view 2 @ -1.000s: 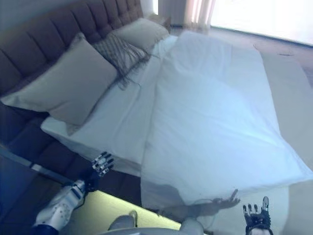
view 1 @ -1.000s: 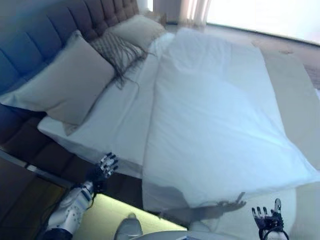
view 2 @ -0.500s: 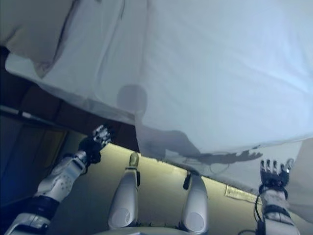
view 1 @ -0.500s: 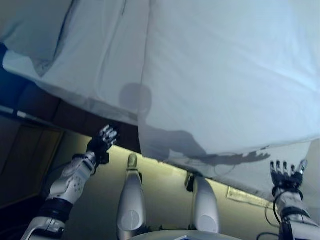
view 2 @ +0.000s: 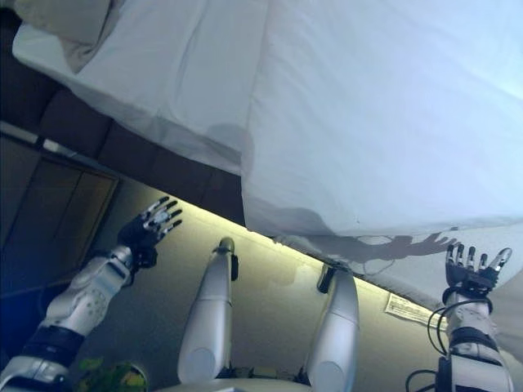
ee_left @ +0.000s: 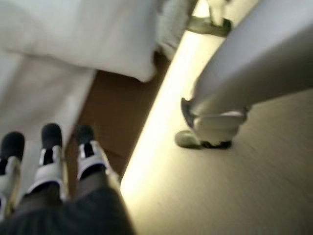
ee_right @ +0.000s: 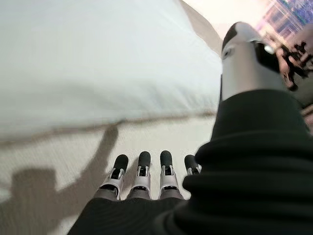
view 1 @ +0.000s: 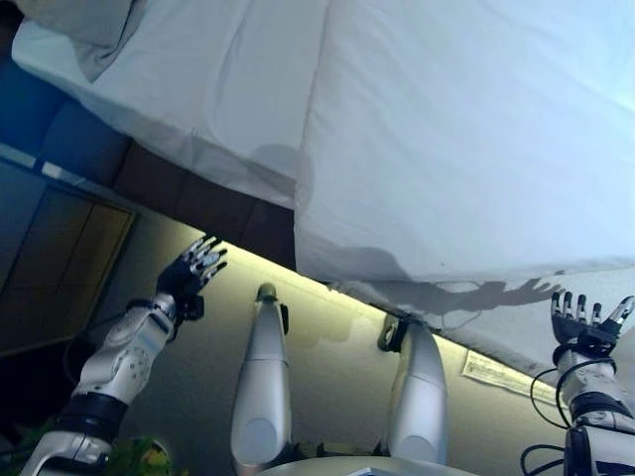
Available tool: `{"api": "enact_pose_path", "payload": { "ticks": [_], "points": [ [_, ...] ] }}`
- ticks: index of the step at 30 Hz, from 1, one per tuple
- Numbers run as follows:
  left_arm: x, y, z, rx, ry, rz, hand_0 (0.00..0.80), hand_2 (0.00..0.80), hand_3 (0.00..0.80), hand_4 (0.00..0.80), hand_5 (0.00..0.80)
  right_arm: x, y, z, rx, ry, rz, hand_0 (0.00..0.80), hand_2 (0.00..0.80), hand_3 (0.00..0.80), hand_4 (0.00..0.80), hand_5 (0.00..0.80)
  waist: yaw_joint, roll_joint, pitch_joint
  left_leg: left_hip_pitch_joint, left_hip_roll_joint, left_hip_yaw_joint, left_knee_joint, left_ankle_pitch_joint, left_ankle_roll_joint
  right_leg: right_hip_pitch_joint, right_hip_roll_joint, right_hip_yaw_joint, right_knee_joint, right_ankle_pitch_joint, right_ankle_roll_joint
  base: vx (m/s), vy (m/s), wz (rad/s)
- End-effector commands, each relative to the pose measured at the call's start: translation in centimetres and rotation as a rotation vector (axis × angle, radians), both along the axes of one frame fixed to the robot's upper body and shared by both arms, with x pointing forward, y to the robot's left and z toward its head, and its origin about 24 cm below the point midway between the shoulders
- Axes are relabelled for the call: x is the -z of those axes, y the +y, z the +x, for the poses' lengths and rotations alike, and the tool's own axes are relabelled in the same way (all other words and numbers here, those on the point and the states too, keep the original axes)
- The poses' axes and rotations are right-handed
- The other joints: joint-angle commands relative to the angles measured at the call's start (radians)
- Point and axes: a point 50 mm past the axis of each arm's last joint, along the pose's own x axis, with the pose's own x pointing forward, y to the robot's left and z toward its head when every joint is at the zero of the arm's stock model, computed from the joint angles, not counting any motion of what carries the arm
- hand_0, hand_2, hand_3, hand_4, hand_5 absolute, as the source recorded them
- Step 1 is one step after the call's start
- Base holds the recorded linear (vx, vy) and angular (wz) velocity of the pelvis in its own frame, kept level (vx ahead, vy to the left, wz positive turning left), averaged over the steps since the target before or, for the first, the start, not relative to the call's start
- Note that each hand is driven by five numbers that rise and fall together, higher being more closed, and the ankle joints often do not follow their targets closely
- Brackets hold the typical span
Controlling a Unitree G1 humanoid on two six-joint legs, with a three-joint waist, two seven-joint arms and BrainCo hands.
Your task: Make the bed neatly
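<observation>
A white duvet (view 1: 466, 129) lies spread over the bed, its near edge hanging over the bed's side. To its left the white sheet (view 1: 198, 79) is bare, with a beige pillow (view 1: 84, 20) at the far left corner. My left hand (view 1: 191, 270) is open and empty, held low beside the dark bed base (view 1: 213, 213), apart from the bedding. My right hand (view 1: 585, 322) is open and empty, just below the duvet's hanging edge; its own wrist view shows straight fingers (ee_right: 142, 169) in front of the bedding (ee_right: 98, 58).
A lit strip (view 1: 337, 297) runs along the foot of the bed base. A dark wooden cabinet stands to the left. A white label (view 1: 496, 372) hangs on the bed's side near my right hand.
The camera has tilted further down, so the bed has slid up in view. Both hands stay open and empty, lower and further out than before.
</observation>
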Motion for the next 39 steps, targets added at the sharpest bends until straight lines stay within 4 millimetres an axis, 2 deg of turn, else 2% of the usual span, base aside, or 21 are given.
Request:
{"api": "enact_pose_path", "payload": {
  "ticks": [1,5,10,11,17,22,28,31,34,39],
  "points": [
    [-0.4,0.8,0.0,-0.023,-0.046,-0.016,0.0,0.0,0.0,0.0,0.0,-0.9,-3.0,-2.9,0.087,0.064,-0.023,0.0,0.0,0.0,0.0,0.0,0.01,0.02,-0.076,0.007,0.069,-0.066,-0.063,0.06,-0.018,-0.004,-0.042,0.045,-0.099,0.129,0.043,0.018,-0.093,0.05],
    [-0.4,1.3,-0.3,-0.029,-0.032,0.01,0.0,0.0,0.0,0.0,0.0,-1.6,-3.7,-3.4,0.104,0.011,-0.043,0.0,0.0,0.0,0.0,0.0,0.007,0.026,-0.078,-0.017,0.063,-0.07,-0.059,0.064,-0.019,-0.03,-0.034,0.049,-0.095,0.132,0.039,0.028,-0.1,-0.08],
    [-0.3,2.1,-0.7,-0.027,-0.023,0.021,0.0,0.0,0.0,0.0,0.0,-3.5,-4.6,-2.7,0.116,-0.097,-0.108,0.0,0.0,0.0,0.0,0.0,0.009,0.048,-0.08,-0.055,0.052,-0.067,-0.051,0.067,-0.015,-0.069,-0.04,0.051,-0.079,0.131,0.038,0.057,-0.088,-0.04],
    [-0.3,2.3,-0.8,-0.027,-0.021,0.023,0.0,0.0,0.0,0.0,0.0,-4.0,-4.9,-2.5,0.118,-0.096,-0.122,0.0,0.0,0.0,0.0,0.0,0.011,0.055,-0.084,-0.052,0.053,-0.065,-0.045,0.04,-0.016,-0.068,-0.042,0.051,-0.065,0.104,0.046,0.13,-0.064,-0.01],
    [-0.5,3.3,-1.1,-0.035,-0.024,0.043,0.0,0.0,0.0,0.0,0.0,-6.1,-5.7,-1.4,0.116,-0.125,-0.124,0.0,0.0,0.0,0.0,0.0,0.024,0.079,-0.075,-0.108,0.046,-0.063,-0.012,0.036,-0.014,-0.123,-0.052,0.055,-0.017,0.089,0.041,0.032,-0.061,0.02],
    [-0.8,4.3,-1.4,-0.065,-0.032,0.057,0.0,0.0,0.0,0.0,0.0,-6.8,-5.7,-0.8,0.08,-0.158,-0.148,0.0,0.0,0.0,0.0,0.0,0.025,0.086,-0.064,-0.147,0.045,-0.064,0.01,0.038,-0.013,-0.162,-0.052,0.061,0.014,0.085,0.037,-0.004,-0.082,-0.02],
    [-1.3,3.8,-1.3,-0.036,-0.047,0.039,0.0,0.0,0.0,0.0,0.0,-8.0,-5.3,0.7,0.002,-0.18,-0.213,0.0,0.0,0.0,0.0,0.0,0.028,0.102,-0.056,-0.164,0.037,-0.06,0.019,0.044,-0.007,-0.185,-0.054,0.066,0.028,0.088,0.03,0.003,-0.03,-0.02],
    [-1.6,3.6,-1.2,-0.027,-0.056,0.032,0.0,0.0,0.0,0.0,0.0,-9.3,-5.4,1.6,-0.034,-0.197,-0.262,0.0,0.0,0.0,0.0,0.0,0.035,0.109,-0.058,-0.165,0.033,-0.061,0.009,0.051,-0.006,-0.185,-0.06,0.066,0.026,0.086,0.031,0.022,-0.014,0.0],
    [-1.7,3.7,-1.2,-0.025,-0.058,0.03,0.0,0.0,0.0,0.0,0.0,-11.6,-5.8,2.7,-0.052,-0.227,-0.33,0.0,0.0,0.0,0.0,0.0,0.047,0.116,-0.059,-0.168,0.02,-0.065,0.001,0.055,-0.006,-0.186,-0.065,0.065,0.025,0.081,0.029,0.005,-0.002,0.02],
    [-2.0,4.4,-1.1,-0.029,-0.055,0.035,0.0,0.0,0.0,0.0,0.0,-14.3,-6.1,3.9,-0.048,-0.273,-0.364,0.0,0.0,0.0,0.0,0.0,0.06,0.113,-0.069,-0.169,0.013,-0.067,-0.008,0.066,-0.004,-0.183,-0.069,0.056,0.033,0.074,0.027,0.022,-0.027,0.05]
  ]
}}
